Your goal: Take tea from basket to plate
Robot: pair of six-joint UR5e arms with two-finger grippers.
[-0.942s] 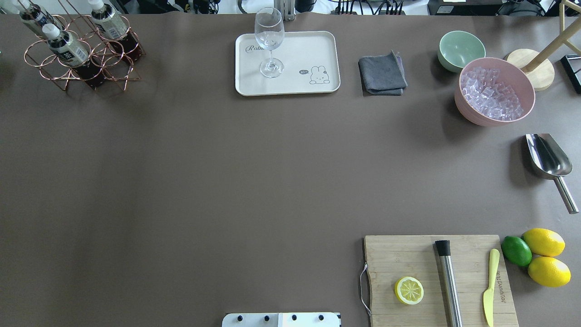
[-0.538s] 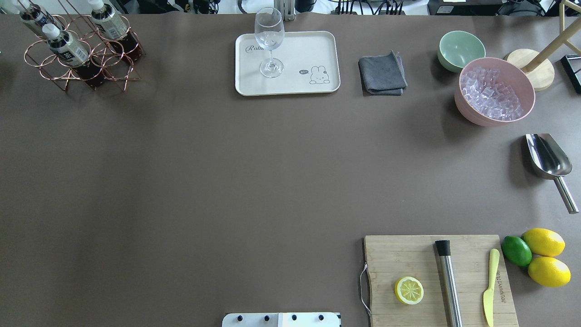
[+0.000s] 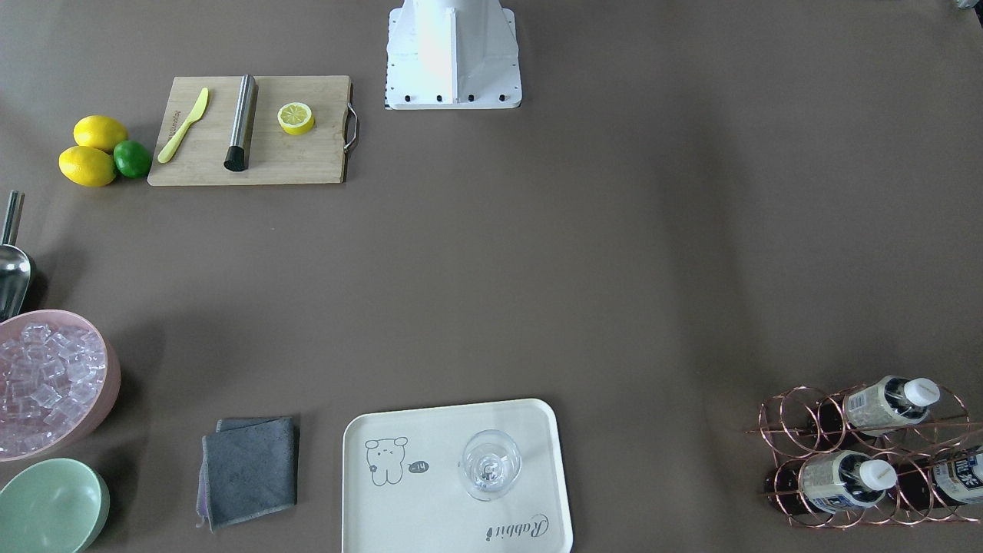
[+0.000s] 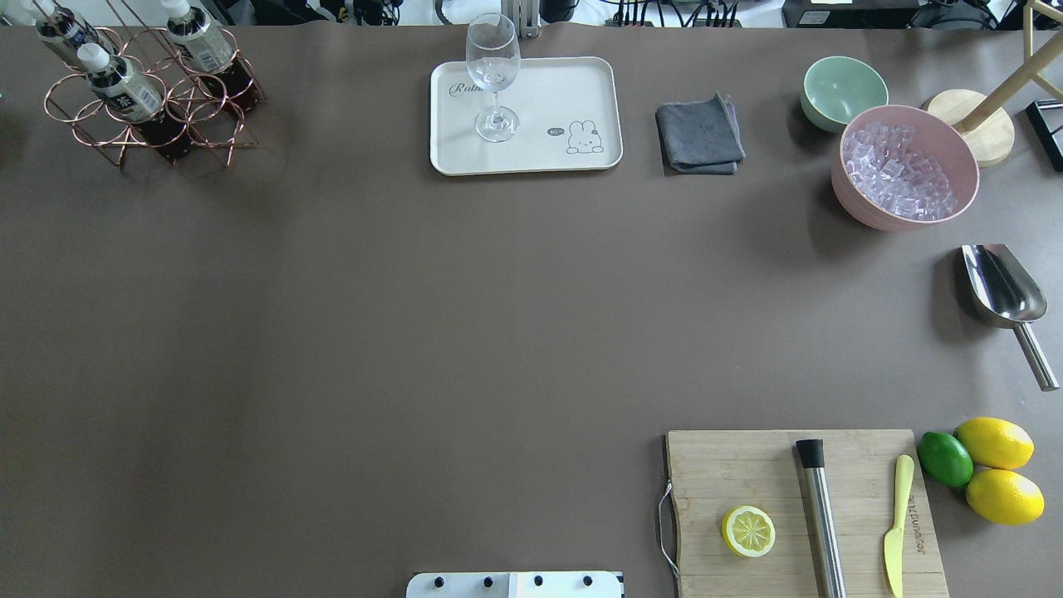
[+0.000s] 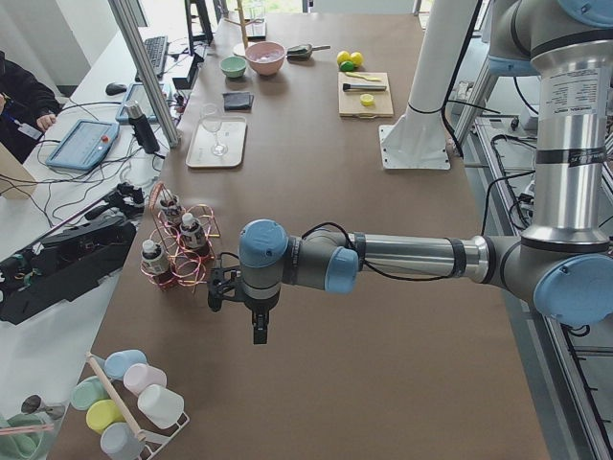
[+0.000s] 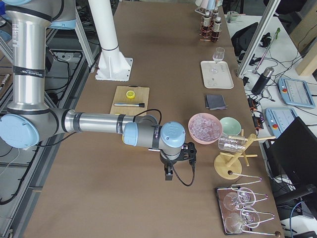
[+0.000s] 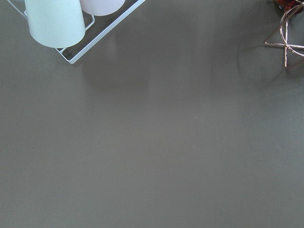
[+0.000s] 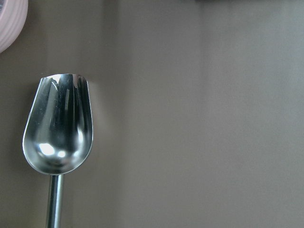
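Observation:
Three tea bottles point(image 4: 124, 87) with white caps stand tilted in the rose-gold wire basket point(image 4: 216, 124) at the table's far left corner, also seen as tea bottles point(image 3: 883, 403) in the basket point(image 3: 799, 415) from the front. The cream plate point(image 4: 565, 91) lies at the far middle with a wine glass point(image 4: 494, 75) standing on it. My left gripper point(image 5: 259, 333) hangs over bare table close beside the basket point(image 5: 177, 249); I cannot tell whether it is open or shut. My right gripper point(image 6: 169, 174) hangs near the pink bowl point(image 6: 204, 128); I cannot tell its state either.
A grey cloth point(image 4: 699, 134), a mint bowl point(image 4: 843, 87) and a pink bowl of ice point(image 4: 905, 166) sit right of the plate. A steel scoop point(image 8: 59, 128) lies under my right wrist. A cutting board point(image 4: 747, 465) holds a lemon half, muddler and knife. A cup rack point(image 7: 52, 21) stands left of the basket.

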